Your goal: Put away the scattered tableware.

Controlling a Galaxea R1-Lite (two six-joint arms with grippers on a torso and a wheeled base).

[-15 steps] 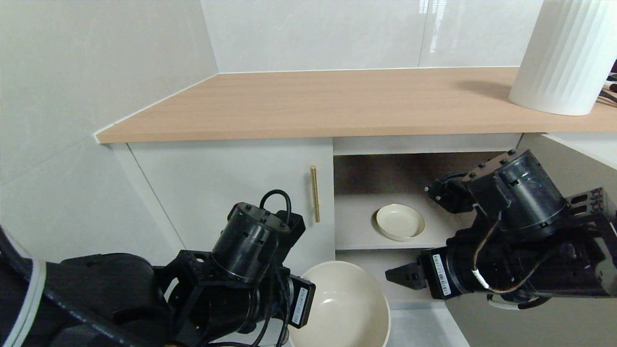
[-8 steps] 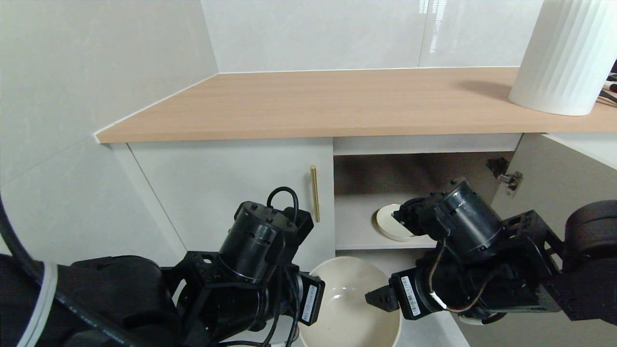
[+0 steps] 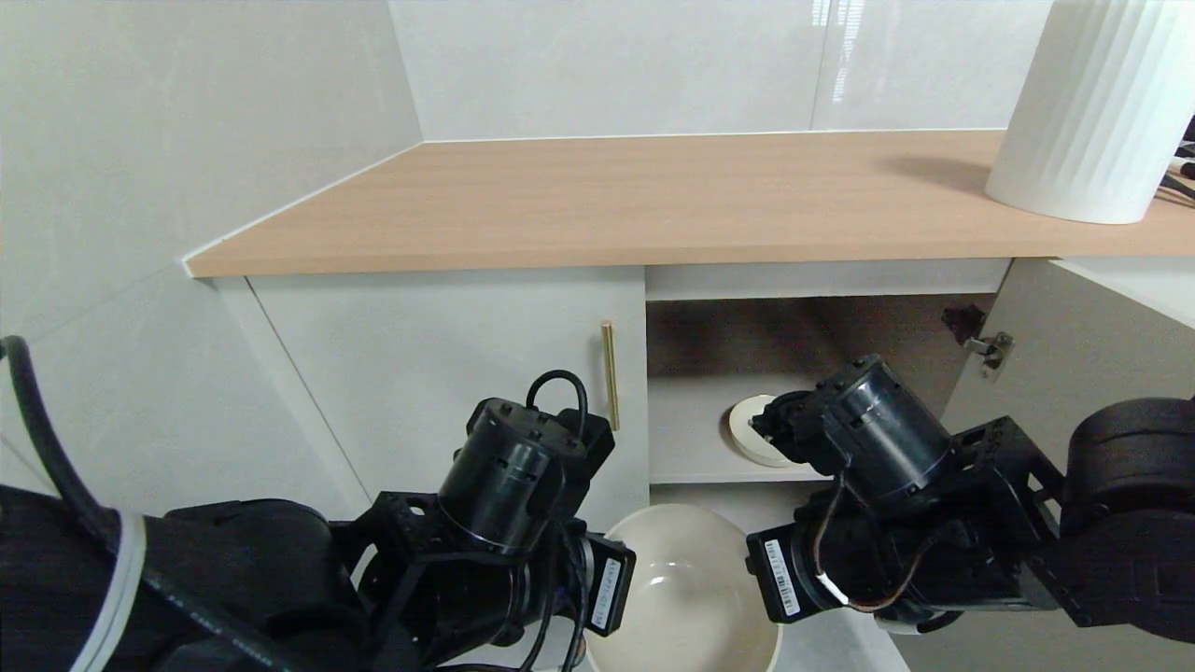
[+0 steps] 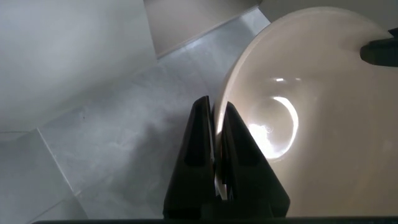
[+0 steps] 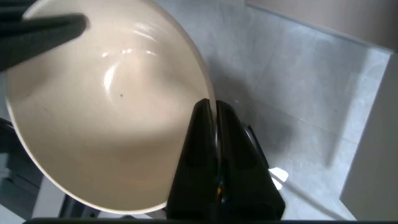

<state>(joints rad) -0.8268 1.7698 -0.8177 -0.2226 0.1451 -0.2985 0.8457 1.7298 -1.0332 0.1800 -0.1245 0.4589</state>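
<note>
Presently logged: cream bowl, mouth up, carried between both arms. Hung below and in front of the cabinet shelf, outside the open compartment.

Left gripper: clamped tight on the bowl's left rim. Right gripper: pinched likewise on the opposite rim. Stood level with each other, neither nearer the shelf.

Small saucer: sat on the shelf near its front edge, partly hidden by the right arm.

Deciding relation: shelf lay up and forward of the bowl, with bare board beside the saucer, toward the closed door. Judged to need the left gripper to let go next, leaving the bowl to the right gripper. Risked clipping the shelf's front edge or the saucer.
</note>
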